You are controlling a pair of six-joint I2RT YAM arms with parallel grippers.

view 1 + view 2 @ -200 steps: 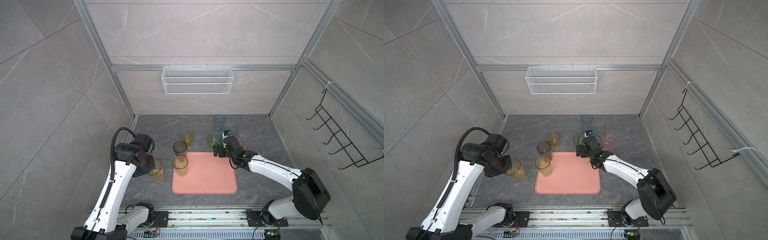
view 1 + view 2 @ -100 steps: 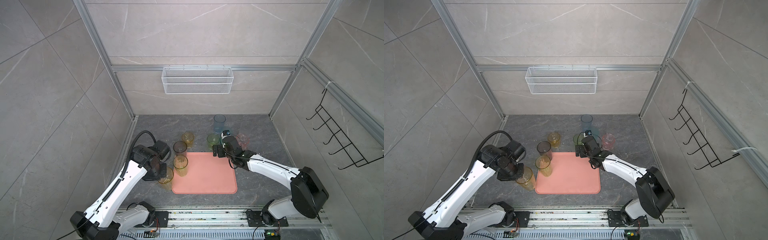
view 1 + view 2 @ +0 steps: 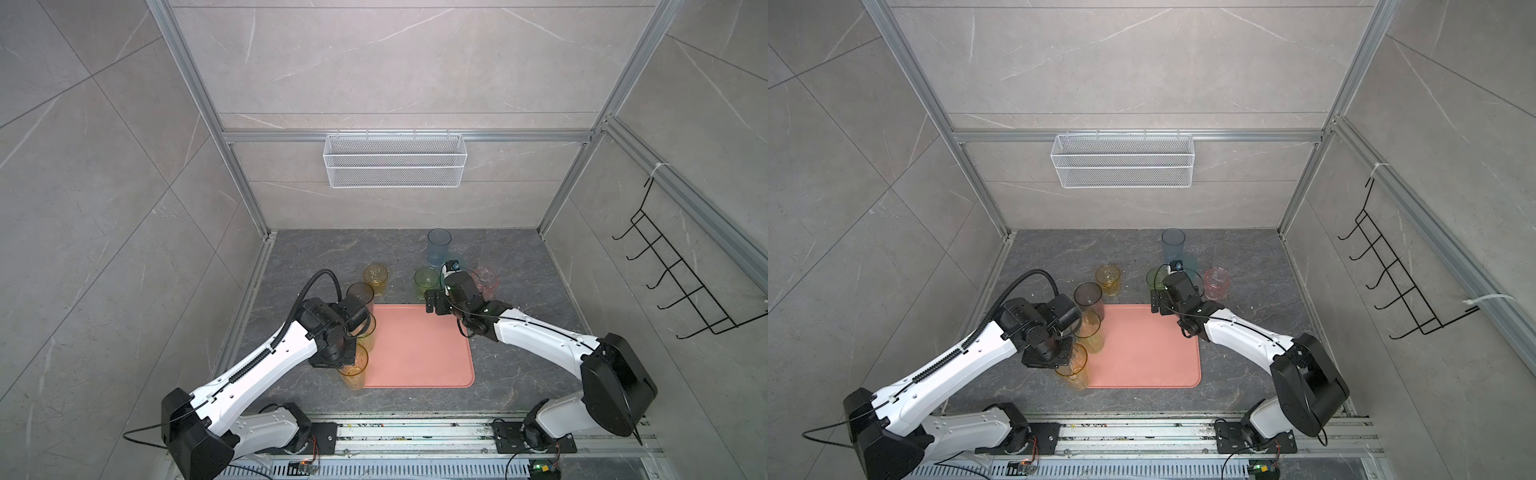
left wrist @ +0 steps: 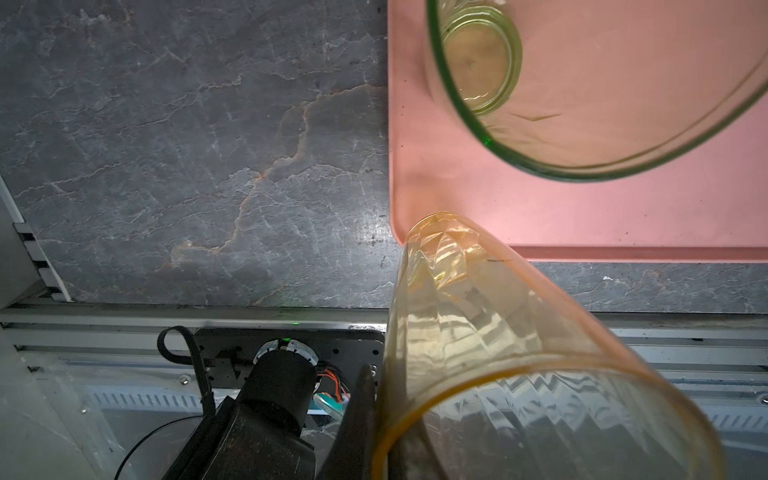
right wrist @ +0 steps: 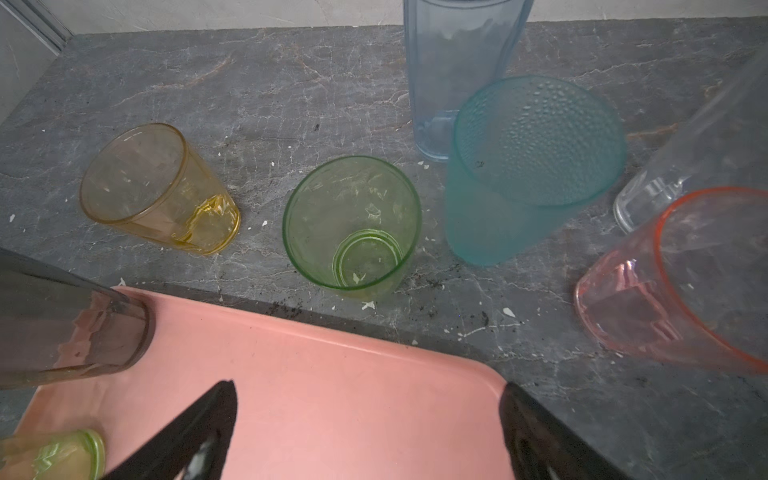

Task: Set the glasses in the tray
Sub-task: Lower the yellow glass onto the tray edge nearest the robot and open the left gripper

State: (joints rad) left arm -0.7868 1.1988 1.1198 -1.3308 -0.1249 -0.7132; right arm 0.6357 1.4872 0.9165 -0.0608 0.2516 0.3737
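My left gripper (image 4: pixel 382 436) is shut on the rim of a tall amber glass (image 4: pixel 498 332), one finger inside and one outside. In a top view this glass (image 3: pixel 353 370) hangs at the front left corner of the salmon-pink tray (image 3: pixel 419 345). A smoky grey glass (image 3: pixel 360 293) and a yellow-green glass (image 3: pixel 368 332) stand on the tray's left side. My right gripper (image 5: pixel 365 390) is open and empty over the tray's back right corner (image 5: pixel 478 374). Beyond it on the table stand a green glass (image 5: pixel 353 224), a short amber one (image 5: pixel 158 187) and a teal one (image 5: pixel 532 166).
Further glasses stand on the table behind the tray: a tall blue one (image 5: pixel 457 62), a pink one (image 5: pixel 685 282) and a clear one (image 5: pixel 706 145). A white wire basket (image 3: pixel 395 160) hangs on the back wall and a black hook rack (image 3: pixel 681 282) on the right wall.
My left arm has carried the tall amber glass from the table's left side to the tray's front left corner. The right arm has barely moved and stays open.
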